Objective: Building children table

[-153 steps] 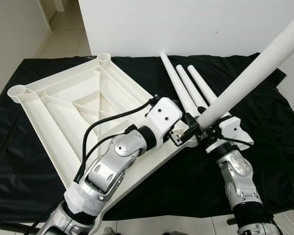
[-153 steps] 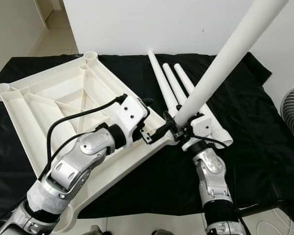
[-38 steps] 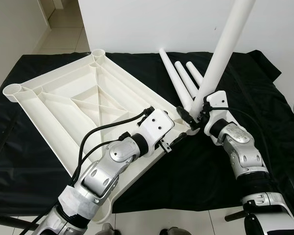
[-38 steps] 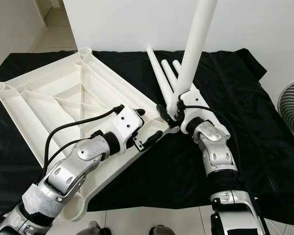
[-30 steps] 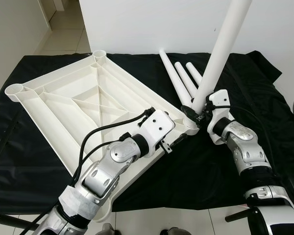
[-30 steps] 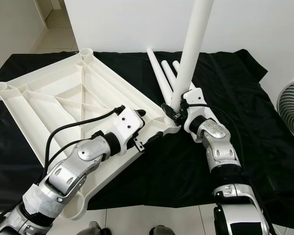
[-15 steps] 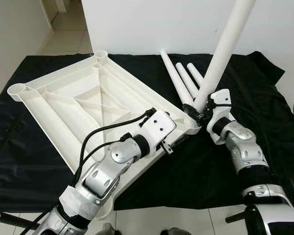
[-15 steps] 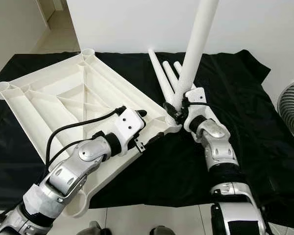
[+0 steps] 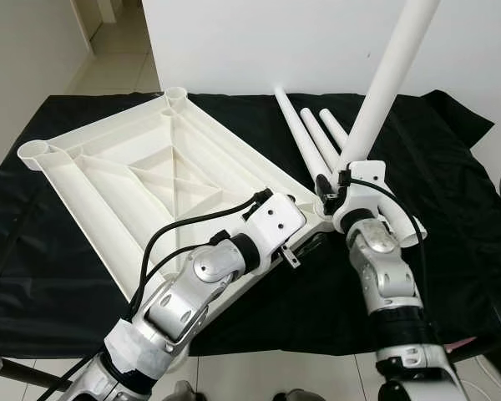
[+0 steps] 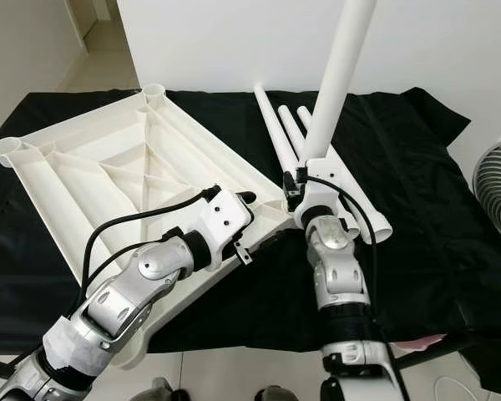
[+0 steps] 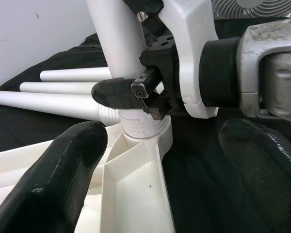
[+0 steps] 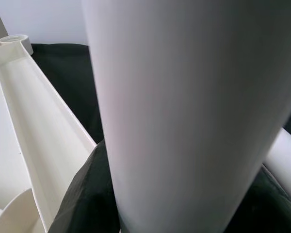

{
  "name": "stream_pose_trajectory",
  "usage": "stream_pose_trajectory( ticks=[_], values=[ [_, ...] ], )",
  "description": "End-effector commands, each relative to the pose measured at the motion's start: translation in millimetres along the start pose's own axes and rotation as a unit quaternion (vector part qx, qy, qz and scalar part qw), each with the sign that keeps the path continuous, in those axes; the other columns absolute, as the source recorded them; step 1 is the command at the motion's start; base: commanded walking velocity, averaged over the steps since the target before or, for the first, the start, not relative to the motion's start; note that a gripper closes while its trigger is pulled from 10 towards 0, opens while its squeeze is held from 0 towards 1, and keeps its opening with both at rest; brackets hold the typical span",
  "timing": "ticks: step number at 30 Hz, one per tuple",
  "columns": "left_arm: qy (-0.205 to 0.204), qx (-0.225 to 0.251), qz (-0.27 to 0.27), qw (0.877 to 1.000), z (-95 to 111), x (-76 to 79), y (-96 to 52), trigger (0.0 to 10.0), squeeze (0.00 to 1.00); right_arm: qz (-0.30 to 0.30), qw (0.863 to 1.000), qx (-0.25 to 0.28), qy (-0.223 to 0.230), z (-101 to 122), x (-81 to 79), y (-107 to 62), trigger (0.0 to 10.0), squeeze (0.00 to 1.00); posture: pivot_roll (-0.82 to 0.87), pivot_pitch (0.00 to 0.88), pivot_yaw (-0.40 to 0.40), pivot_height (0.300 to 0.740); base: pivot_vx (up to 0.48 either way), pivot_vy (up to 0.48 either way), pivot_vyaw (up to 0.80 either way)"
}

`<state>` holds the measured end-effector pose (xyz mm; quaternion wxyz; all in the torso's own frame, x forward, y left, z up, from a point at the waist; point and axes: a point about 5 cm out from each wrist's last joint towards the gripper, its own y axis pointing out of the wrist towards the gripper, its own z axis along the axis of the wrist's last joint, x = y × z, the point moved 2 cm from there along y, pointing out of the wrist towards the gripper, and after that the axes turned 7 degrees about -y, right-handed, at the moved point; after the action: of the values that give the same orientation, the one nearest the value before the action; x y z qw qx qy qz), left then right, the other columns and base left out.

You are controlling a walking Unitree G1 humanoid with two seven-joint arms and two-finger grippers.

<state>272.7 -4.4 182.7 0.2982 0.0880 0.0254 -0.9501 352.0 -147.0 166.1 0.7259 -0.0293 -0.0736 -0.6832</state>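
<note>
A black cloth point(image 9: 58, 251) covers the surface; a white wall point(image 9: 259, 42) stands behind it and a tiled floor point(image 9: 125, 58) runs off at the far left; part of a fan point(image 10: 497, 188) shows at the right edge. The white tabletop point(image 9: 150, 180) lies upside down on the cloth, ribbed underside up, with round leg sockets at its corners; 3 loose legs point(image 9: 305, 138) lie side by side on the cloth beyond its near right corner, close beside the working area.

A 4th table leg point(image 9: 384, 83) stands tilted, its lower end seated in the corner socket point(image 11: 143, 128) at that corner, its upper end rising out of frame. The right end effector point(image 9: 332, 190) is clamped on this leg just above the socket; the right wrist view shows the leg pressed between its dark fingers point(image 12: 85, 194).

The left end effector point(image 9: 305, 244) sits low at the tabletop's edge, pointing at the same corner; in the left wrist view its 2 black fingers point(image 11: 63, 179) are spread wide apart, 1 over the tabletop rim and 1 over the cloth, gripping nothing; contact with the rim cannot be told.
</note>
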Motion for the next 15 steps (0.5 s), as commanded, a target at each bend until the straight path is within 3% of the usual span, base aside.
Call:
stream_pose_trajectory(
  ticks=[1,12,13,14,15],
  values=[
    [0.001,-0.005,-0.044,0.999,-2.9,7.1,-1.0,10.0,0.0,-0.003,1.0,-0.012,0.015,-4.3,-7.1,-5.2,10.0,0.0,-0.16,0.036,0.024,0.74,0.0,0.0,0.0],
    [0.01,-0.009,-0.028,1.0,-4.0,-5.6,-4.2,10.0,0.0,-0.023,1.0,-0.003,0.006,1.9,-15.2,-28.9,10.0,0.0,-0.16,0.042,0.021,0.74,0.0,0.0,0.0],
    [0.012,-0.01,-0.025,1.0,-4.2,-8.7,-5.1,10.0,0.0,-0.019,1.0,0.002,0.002,1.9,-16.1,-30.6,10.0,0.48,-0.16,0.046,0.021,0.74,0.0,0.0,0.0],
    [0.012,-0.01,-0.025,1.0,-4.2,-8.7,-5.1,10.0,0.0,-0.019,1.0,0.002,0.002,1.9,-16.1,-30.6,10.0,0.48,-0.16,0.046,0.021,0.74,0.0,0.0,0.0],
    [0.016,-0.012,-0.021,1.0,-4.5,-12.0,-5.7,10.0,0.0,-0.021,1.0,0.006,0.003,0.9,-15.0,-31.6,10.0,1.0,-0.16,0.046,0.021,0.74,0.0,0.0,0.0]
  ],
)
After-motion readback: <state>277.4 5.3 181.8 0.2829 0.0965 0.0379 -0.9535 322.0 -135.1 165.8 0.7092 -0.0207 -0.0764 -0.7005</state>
